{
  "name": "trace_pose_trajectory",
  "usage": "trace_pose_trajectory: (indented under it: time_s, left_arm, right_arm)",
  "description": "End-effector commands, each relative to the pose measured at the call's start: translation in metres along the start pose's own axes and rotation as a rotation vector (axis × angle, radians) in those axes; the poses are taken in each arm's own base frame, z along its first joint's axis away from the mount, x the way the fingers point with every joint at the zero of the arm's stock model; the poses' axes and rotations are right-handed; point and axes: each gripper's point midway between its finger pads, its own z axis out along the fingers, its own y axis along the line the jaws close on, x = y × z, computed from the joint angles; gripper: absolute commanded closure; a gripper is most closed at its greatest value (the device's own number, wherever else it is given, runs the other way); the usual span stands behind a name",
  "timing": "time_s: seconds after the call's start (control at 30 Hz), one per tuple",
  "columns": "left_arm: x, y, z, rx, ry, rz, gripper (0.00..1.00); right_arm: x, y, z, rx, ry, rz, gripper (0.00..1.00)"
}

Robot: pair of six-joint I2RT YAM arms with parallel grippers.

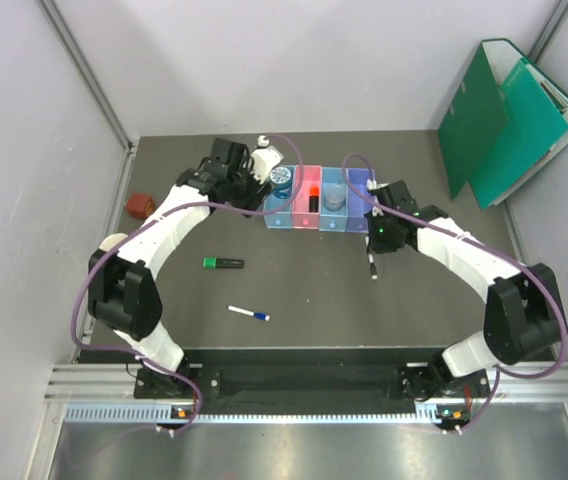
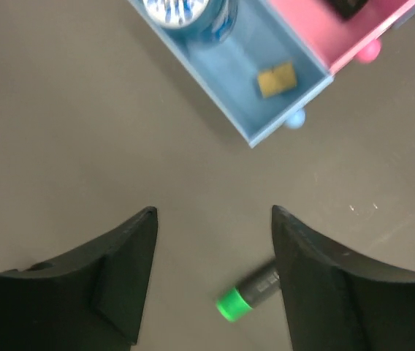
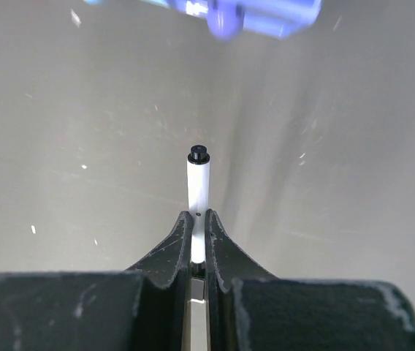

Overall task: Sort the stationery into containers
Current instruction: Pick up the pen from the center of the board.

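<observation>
1. Left wrist view: the left claw point(image 2: 213, 212) hangs released, with only bare grey counter point(image 2: 83, 131) between its fingers. At its 1 o'clock, the leftmost light blue rectangular plastic bin point(image 2: 255, 40) holds a small tan eraser point(image 2: 277, 79) and a blue round tape roll point(image 2: 185, 11). At its 6 o'clock, just beside one finger, lies the green-capped dark highlighter point(image 2: 244, 296).
2. Top external view: from the row of four joined bins point(image 1: 321, 222), the highlighter lies at 8 o'clock. The white pen with a blue cap point(image 1: 249, 314) lies at 7 o'clock. Both are loose on the counter and unsorted.
3. Right wrist view: the right claw point(image 3: 199, 216) is clenched on the slim white marker with a black tip point(image 3: 199, 179). The purple-blue plastic bin point(image 3: 266, 11) sits at 12 o'clock, near but apart.
4. The step in hand appears to be the marker's pickup, with the grip made and delivery pending.
5. Next, the right arm probably needs to lift and travel toward 12 o'clock. It should line the long marker up with a bin's length before letting go. Which bin suits it, I cannot tell.
6. The left claw is well placed to drop toward its 6 o'clock for the highlighter.
</observation>
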Motion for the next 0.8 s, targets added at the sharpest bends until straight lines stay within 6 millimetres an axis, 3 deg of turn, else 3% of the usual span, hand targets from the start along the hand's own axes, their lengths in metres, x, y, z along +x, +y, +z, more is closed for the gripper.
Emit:
trace_pose_trajectory:
  time_s: [0.0,0.13,0.27,0.33,0.43,0.47,0.53,0.57,0.63,0.73,0.77]
  left_arm:
    - [0.012,-0.004,-0.007,0.007,0.122,-0.177,0.39]
    - [0.043,-0.026,-0.009,0.014,0.259,-0.408,0.39]
    - [0.075,-0.041,-0.015,-0.004,0.388,-0.527,0.33]
    - [0.091,-0.048,-0.017,-0.001,0.419,-0.550,0.19]
    - [0.111,-0.055,-0.025,0.015,0.459,-0.613,0.11]
    - [0.114,-0.055,-0.030,0.011,0.456,-0.624,0.01]
    - [0.134,-0.057,-0.034,0.005,0.491,-0.669,0.01]
    - [0.138,-0.058,-0.037,0.004,0.494,-0.684,0.01]
    - [0.157,-0.058,-0.040,-0.005,0.531,-0.738,0.01]
    - [0.172,-0.056,-0.043,-0.018,0.545,-0.808,0.01]
    - [0.175,-0.056,-0.043,-0.018,0.548,-0.820,0.01]
  right_arm:
    - [-0.059,0.002,-0.045,0.026,-0.207,-0.116,1.00]
    - [-0.104,-0.002,-0.077,0.068,-0.357,-0.159,1.00]
    - [-0.160,-0.008,-0.109,0.105,-0.514,-0.166,1.00]
    - [-0.179,-0.015,-0.118,0.136,-0.561,-0.162,1.00]
    - [-0.210,-0.023,-0.128,0.164,-0.623,-0.145,1.00]
    - [-0.223,-0.023,-0.131,0.175,-0.642,-0.170,1.00]
    - [-0.244,-0.026,-0.142,0.185,-0.693,-0.168,1.00]
    - [-0.249,-0.028,-0.134,0.195,-0.686,-0.188,1.00]
    - [-0.268,-0.029,-0.140,0.205,-0.723,-0.198,1.00]
    - [-0.280,-0.029,-0.122,0.202,-0.713,-0.222,1.00]
    - [-0.280,-0.028,-0.106,0.195,-0.688,-0.223,1.00]
